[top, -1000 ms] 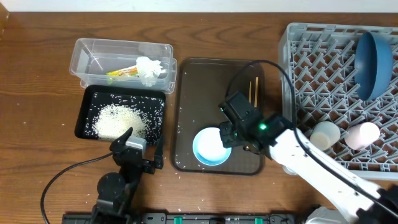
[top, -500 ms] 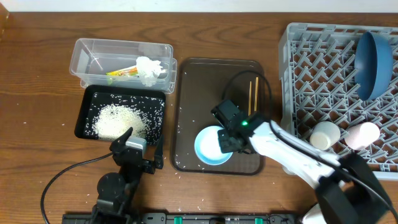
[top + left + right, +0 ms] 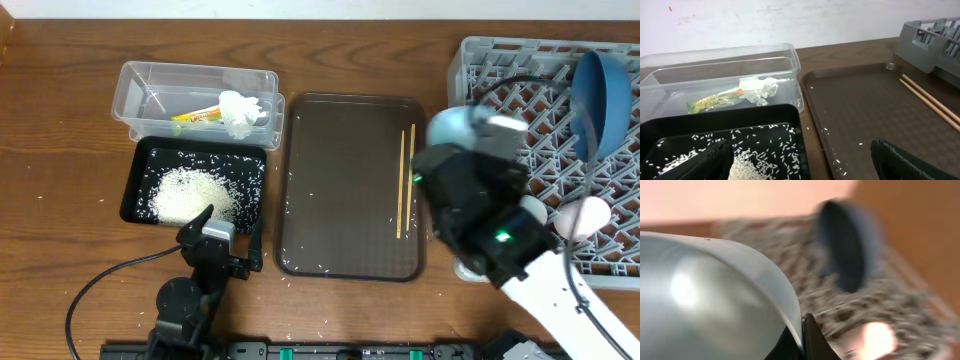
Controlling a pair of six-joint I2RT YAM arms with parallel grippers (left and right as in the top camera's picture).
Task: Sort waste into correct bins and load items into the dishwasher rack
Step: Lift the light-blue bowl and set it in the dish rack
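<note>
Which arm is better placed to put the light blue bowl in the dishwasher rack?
Right. The right hand grips the light blue bowl at the dishwasher rack; the left hand sits open by the black tray.

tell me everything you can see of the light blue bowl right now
The light blue bowl is round, smooth and glossy, maybe glazed ceramic. It hangs tilted in the air over the left edge of the grey rack, clear of the brown tray. The right end effector is shut on its rim; its curved outer wall fills the left part of the blurred wrist view. Nothing else seems to touch it.
</note>
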